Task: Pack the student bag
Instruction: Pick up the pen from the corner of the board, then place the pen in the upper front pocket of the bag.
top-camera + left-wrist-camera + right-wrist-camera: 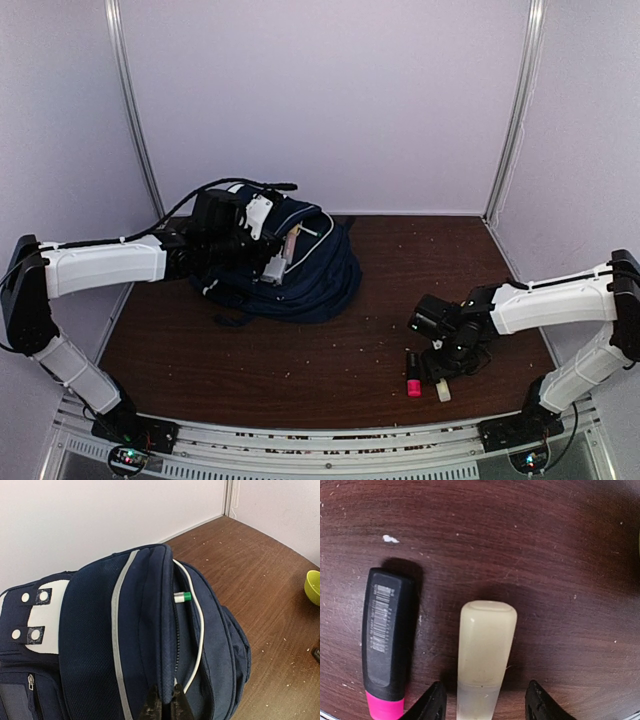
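Right fingers: open, one on each side of the stick's middle; no contact that I can make out.
Left fingers: closed, apparently pinching the rim of the bag's pocket to hold its mouth apart.
Stick: pale and translucent, lying flat on the tabletop at the near right.
Marker: black with a pink end, just left of the stick and parallel to it, not touching.
Bag: far left of the tabletop, well apart from the stick; its pocket mouth is only a narrow slit, with a green-tipped pen lying inside.
Risk, pickup: the gap between stick and marker is tight, so the left-hand finger could clip the marker and drag it along.
Risk, grip: the stick looks smooth, so it may pivot or slip out as the fingers close.
Risk, pocket: if the left pinch slides off the fabric, the slit could close, and the stick might then catch on the rim or the pen.
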Controlling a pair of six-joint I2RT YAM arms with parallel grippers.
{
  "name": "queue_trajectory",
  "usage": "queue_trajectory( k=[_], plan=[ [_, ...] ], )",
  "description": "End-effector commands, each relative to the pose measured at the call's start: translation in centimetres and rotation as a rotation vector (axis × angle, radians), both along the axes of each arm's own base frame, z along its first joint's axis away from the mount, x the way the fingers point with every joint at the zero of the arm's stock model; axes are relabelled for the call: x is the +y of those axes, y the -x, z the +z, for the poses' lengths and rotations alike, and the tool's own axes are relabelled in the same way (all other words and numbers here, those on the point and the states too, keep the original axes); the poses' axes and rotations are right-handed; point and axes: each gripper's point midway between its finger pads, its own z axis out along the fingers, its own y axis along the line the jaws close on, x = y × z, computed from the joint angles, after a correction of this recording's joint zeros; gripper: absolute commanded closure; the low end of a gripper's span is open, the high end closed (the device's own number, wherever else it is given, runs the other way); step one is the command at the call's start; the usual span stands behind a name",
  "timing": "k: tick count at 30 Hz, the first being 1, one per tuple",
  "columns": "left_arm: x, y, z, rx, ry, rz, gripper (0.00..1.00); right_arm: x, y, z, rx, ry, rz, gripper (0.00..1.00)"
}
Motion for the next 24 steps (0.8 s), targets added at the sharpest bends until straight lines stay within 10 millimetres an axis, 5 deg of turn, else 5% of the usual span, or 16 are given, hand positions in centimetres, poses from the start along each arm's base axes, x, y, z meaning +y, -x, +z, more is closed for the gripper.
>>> queue_trajectory(
  k=[1, 7, 16, 20, 24],
  plan=[
    [-1.1, -0.7, 3.5, -0.090, 0.068, -0.017, 1.00, 0.0, -0.4, -0.4, -0.020, 0.006, -0.005, 0.48],
    [-1.0, -0.7, 3.5, -0.090, 0.063, -0.015, 1.00, 0.3, -0.6, -0.8, -0.014, 0.013, 0.012, 0.74],
    [-1.0, -0.7, 3.5, -0.091, 0.069, -0.017, 1.00, 2.0, -5.3, 6.9, -0.256, -0.024, 0.020, 0.88],
    [-1.0, -0.6, 3.7, -0.094, 0.070, -0.020, 1.00, 6.7, -8.9, 13.7, -0.424, -0.191, 0.102, 0.91],
    [-0.9, -0.6, 4.2, -0.103, 0.079, -0.016, 1.00, 16.3, -12.5, 19.6, -0.534, -0.577, 0.194, 0.92]
  ],
)
